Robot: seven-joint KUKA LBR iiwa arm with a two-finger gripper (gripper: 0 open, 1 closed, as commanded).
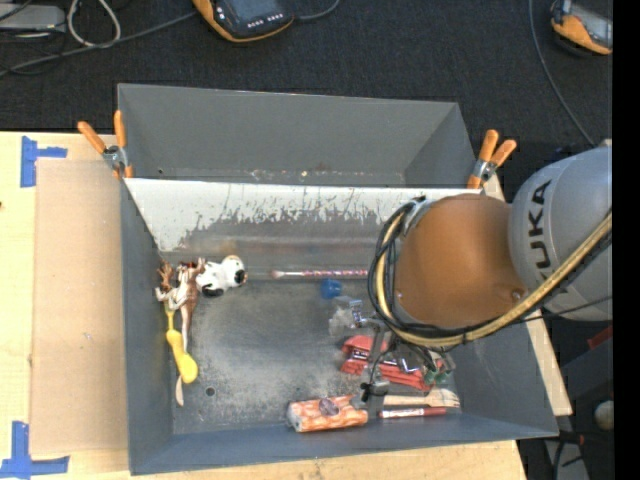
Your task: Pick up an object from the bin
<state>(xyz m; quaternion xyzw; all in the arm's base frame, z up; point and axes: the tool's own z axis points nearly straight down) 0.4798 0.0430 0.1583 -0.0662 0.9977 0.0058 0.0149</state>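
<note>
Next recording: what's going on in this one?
A KUKA arm reaches into the grey bin from the right. Its gripper is low over a red and black flat pack in the front right corner. An orange wrapped packet lies just in front of it. Small toys sit at the far left. Nothing is visibly lifted yet.

Flat red-and-black packet near front right corner of the bin
</note>
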